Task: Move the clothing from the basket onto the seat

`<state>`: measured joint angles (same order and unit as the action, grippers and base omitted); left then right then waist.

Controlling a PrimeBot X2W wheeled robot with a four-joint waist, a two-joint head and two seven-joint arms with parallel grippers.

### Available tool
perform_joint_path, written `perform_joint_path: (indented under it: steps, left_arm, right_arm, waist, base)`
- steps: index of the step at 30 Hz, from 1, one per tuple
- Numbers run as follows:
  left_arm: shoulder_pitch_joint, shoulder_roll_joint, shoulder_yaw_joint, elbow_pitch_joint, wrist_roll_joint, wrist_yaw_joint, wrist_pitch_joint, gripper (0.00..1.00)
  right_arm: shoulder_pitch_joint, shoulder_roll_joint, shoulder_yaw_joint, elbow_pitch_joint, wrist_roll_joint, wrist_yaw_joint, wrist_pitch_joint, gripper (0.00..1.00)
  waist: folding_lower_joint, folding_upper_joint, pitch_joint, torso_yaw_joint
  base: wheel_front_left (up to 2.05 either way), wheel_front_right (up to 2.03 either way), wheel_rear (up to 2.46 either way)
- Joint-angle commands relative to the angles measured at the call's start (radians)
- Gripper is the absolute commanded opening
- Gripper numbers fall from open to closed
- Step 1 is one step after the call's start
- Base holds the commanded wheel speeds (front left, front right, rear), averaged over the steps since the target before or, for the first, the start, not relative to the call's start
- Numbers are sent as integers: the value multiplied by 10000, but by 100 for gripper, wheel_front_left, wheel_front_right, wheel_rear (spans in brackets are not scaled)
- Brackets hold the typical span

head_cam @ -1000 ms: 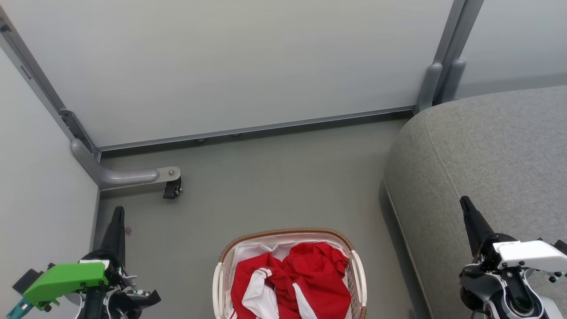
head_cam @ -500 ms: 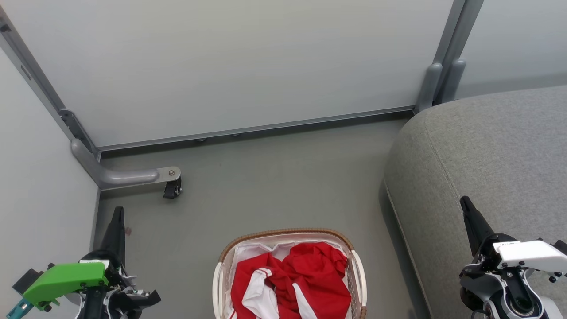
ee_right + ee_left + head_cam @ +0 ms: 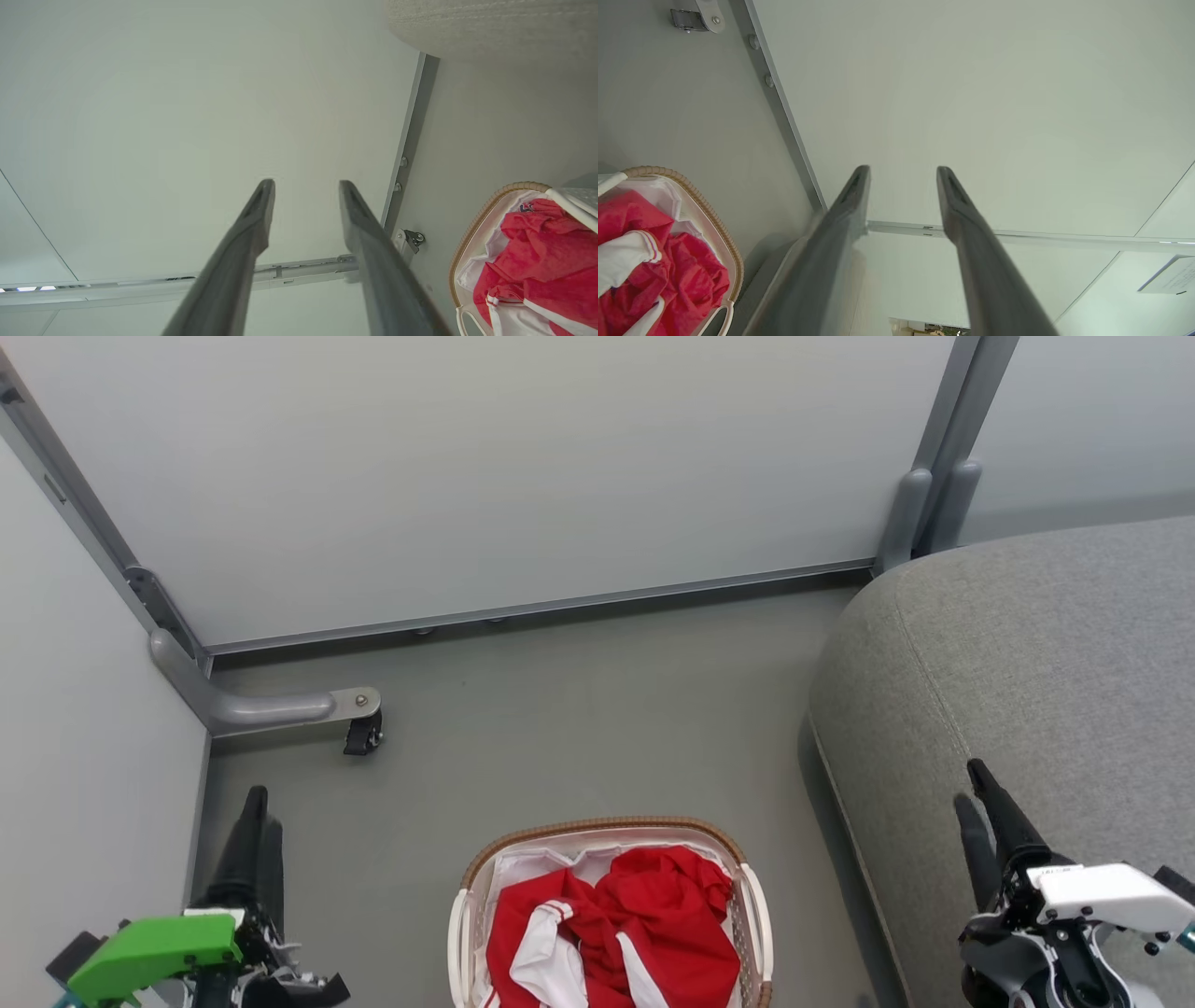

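Your L gripper [image 3: 263, 807] sits at the lower left of the head view, fingers parted w/ nothing btwn them. The L wrist view shows the same gap against the pale wall panel [image 3: 1017, 93]. Your R gripper [image 3: 969, 784] is at the lower right, likewise released and empty. Its dark fingers overlap the seat [image 3: 1027, 663] in the picture; can't tell if they touch the fabric. Neither one is at the load.

Btwn the two, at bottom centre, the basket [image 3: 597, 825] stands on the grey floor [image 3: 560, 728], cut off by the frame's lower edge. The clothing [image 3: 667, 919] is heaped inside it: crumpled red w/ white stripes and trim, over the white liner [image 3: 523, 873] showing at the basket's upper left. Can't tell how many pieces, and no print is readable.

The seat fills the right side of the frame, near the basket's right handle. None of the red lies on the part you can see.

Progress, as I judge it: approx zero. No grasp made, nothing lifted, nothing placed. Left to do: reach in, pinch, lift out, carry right, drop on the cushion, and repeat till only the liner remains.
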<state>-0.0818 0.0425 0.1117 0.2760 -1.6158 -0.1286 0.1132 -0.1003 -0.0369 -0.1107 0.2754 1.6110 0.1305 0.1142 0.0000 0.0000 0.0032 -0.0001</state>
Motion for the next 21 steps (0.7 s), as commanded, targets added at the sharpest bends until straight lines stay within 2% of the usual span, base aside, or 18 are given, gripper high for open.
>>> perform_joint_path:
  steps: [1,12,21]
  left_arm:
    - [40,-9,-37,33,10,0,-27,100]
    - [79,6,-649,-69,432,-4,-570,100]
    - [4,19,-877,-206,1746,12,-975,100]
  right_arm:
    - [35,14,19,40,-9,0,-25,100]
    - [123,-12,129,29,-614,0,-570,100]
    - [141,-33,-117,-358,-2309,1,-977,100]
  waist:
    - [0,0,1,-1]
    - [0,0,12,-7]
    - [0,0,30,-2]
  base:
    - [0,0,0]
    - [0,0,0]
    - [0,0,0]
